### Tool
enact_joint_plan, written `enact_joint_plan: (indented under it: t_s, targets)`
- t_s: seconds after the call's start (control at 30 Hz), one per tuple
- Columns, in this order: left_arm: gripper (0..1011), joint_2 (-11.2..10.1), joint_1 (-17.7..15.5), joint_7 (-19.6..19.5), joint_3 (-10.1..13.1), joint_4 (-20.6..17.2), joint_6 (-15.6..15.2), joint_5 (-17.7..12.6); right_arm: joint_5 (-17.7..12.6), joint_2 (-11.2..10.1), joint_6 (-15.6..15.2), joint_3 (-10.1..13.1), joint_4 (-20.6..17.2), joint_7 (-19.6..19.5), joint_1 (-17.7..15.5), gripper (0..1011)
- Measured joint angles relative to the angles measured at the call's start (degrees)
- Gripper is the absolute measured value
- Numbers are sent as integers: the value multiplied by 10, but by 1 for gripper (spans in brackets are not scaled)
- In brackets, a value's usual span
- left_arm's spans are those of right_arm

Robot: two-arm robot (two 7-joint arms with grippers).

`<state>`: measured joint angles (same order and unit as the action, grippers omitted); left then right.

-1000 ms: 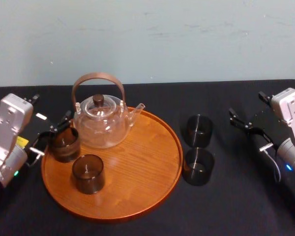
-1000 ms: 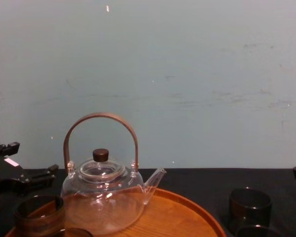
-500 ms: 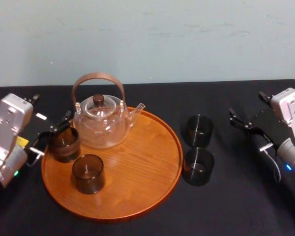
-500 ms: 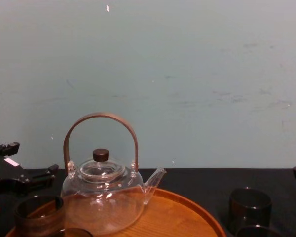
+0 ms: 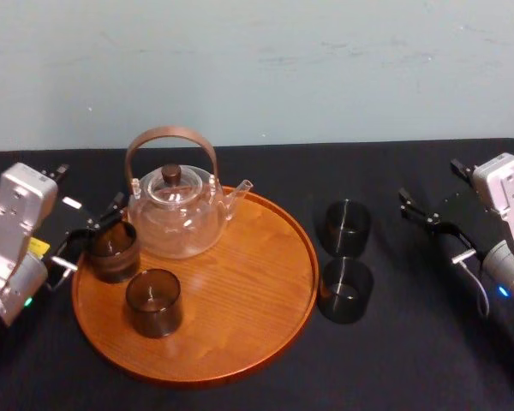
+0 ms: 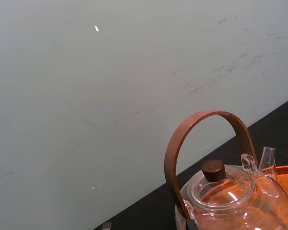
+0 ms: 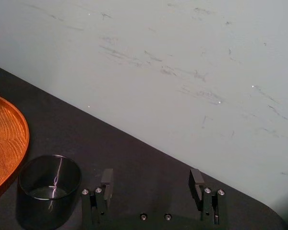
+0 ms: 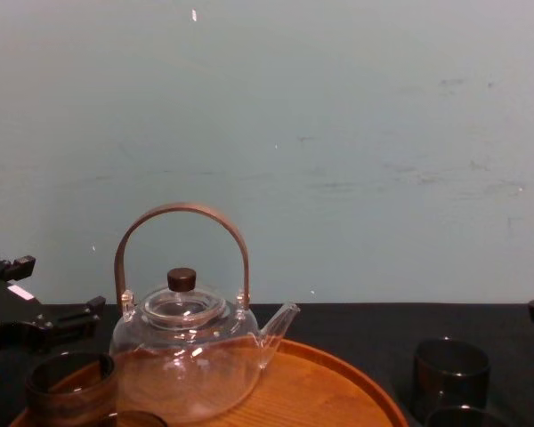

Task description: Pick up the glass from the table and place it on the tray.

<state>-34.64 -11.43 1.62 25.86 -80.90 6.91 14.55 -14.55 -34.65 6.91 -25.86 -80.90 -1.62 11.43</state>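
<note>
Two dark glasses stand on the black table right of the tray (image 5: 240,282): a far glass (image 5: 347,227) and a near glass (image 5: 344,289). The right wrist view has the far glass (image 7: 49,184) off to the side of the open fingers. My right gripper (image 5: 434,227) hovers open and empty to the right of these glasses, apart from them. On the tray stand a glass teapot (image 5: 176,210) and two more dark glasses (image 5: 113,250) (image 5: 154,301). My left gripper (image 5: 90,231) is open at the tray's left edge, beside the rear one.
A pale wall runs along the table's far edge. The teapot's brown handle (image 8: 182,213) arches high over the tray's back left. Bare black cloth lies in front of the tray and between the table glasses and my right arm.
</note>
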Motion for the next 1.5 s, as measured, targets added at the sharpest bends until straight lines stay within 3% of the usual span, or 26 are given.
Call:
enact_joint_plan:
  t_s: [1.5]
  targets:
    - [1001,0,0,0,0,0,0,0,0,0,0,0,0,0,0,1003]
